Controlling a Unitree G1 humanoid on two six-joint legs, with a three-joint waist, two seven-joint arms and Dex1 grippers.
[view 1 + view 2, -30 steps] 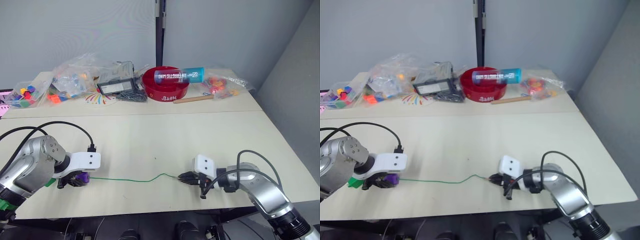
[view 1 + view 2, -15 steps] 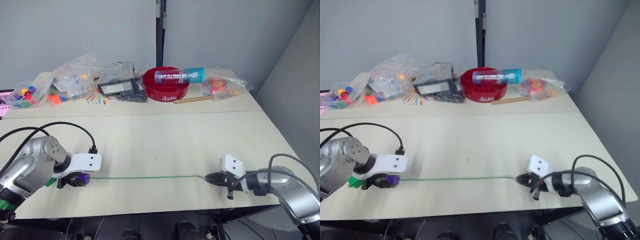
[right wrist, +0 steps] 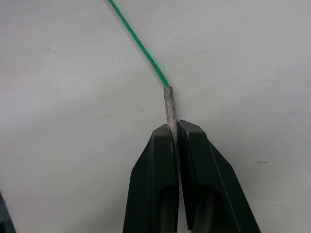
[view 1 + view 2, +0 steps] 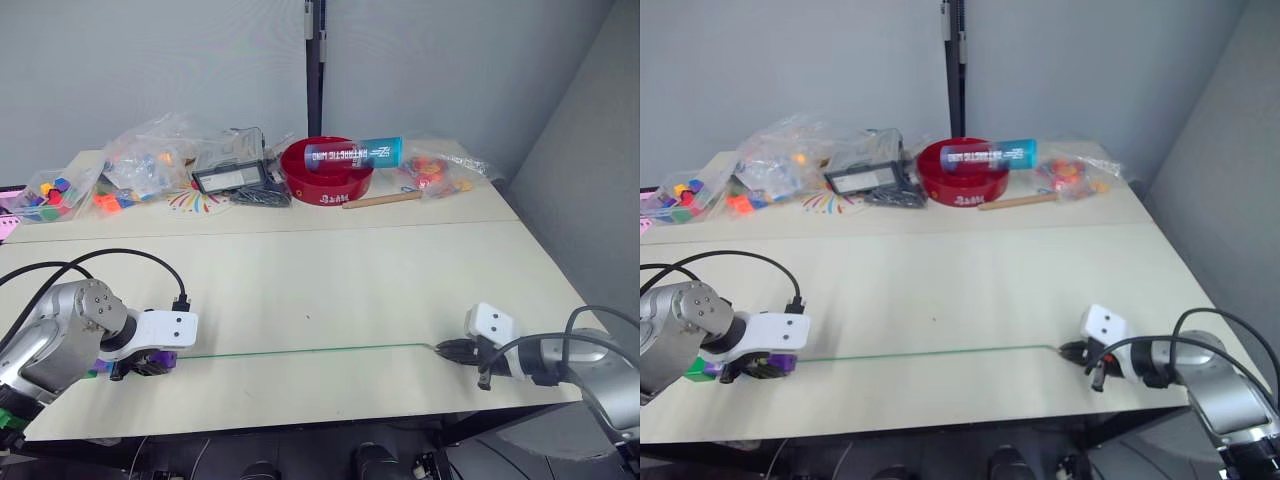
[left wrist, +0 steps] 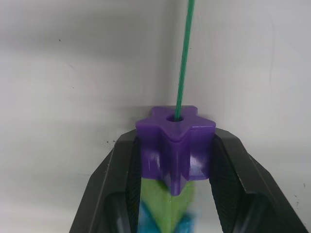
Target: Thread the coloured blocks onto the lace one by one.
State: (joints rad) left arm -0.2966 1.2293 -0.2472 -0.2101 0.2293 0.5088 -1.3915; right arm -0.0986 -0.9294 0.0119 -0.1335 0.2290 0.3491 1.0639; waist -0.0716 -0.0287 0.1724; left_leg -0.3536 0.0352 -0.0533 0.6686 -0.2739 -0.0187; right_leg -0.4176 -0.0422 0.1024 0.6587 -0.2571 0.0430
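Observation:
The green lace [image 4: 300, 351] lies taut in a straight line across the near part of the table. My right gripper [image 4: 448, 348] is shut on its pale stiff tip [image 3: 169, 104] at the right end. At the left end, my left gripper [image 4: 152, 362] is shut on a purple block [image 5: 175, 143] with the lace [image 5: 184, 53] running out of its hole. Behind the purple block, a lime green block [image 5: 167, 201] and a light blue one [image 5: 148, 221] sit on the lace between the fingers [image 5: 233, 174]. A green block [image 4: 698, 369] shows under the left wrist.
A second table at the back holds clear bags of toy pieces [image 4: 145, 160], a tub of coloured bits [image 4: 45, 190], a black device [image 4: 228, 177], a red bowl [image 4: 325, 172] with a blue tube [image 4: 355, 152], and a wooden stick [image 4: 385, 199]. The table's front edge lies close below both grippers.
My right gripper has pulled the lace's tip far to the right. The lace went from a slack wavy line to straight and taut. The left gripper has stayed in place.

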